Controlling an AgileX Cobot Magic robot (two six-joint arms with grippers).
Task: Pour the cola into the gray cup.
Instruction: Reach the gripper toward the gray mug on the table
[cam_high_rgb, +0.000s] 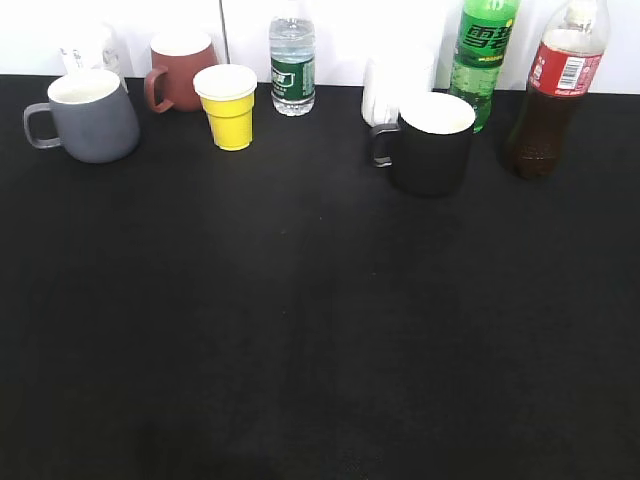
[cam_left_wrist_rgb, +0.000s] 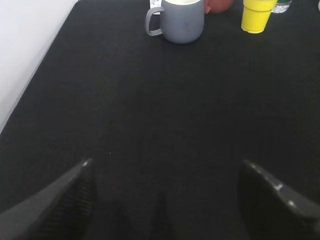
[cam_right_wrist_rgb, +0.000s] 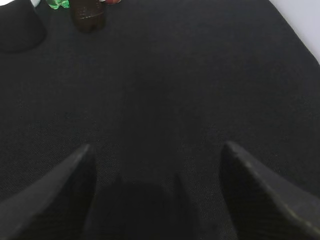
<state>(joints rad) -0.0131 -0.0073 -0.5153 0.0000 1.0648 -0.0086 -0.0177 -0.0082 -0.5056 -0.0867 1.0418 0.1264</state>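
Bright even light, blown-out white wall, blurred wrist-view foregrounds

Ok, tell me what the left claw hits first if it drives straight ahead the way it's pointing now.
Probably the gray cup. The open left claw faces bare black table, and the cup stands at the far end, just right of its centerline. The yellow cup sits further right, likely out of line.

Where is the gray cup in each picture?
Exterior view: the gray cup stands at the far left, handle pointing left, beside the reddish-brown mug.
Left wrist view: it is at the top middle, handle to the left.
Right wrist view: not in it.
Shared landmark: the yellow cup stands to its right in both views.
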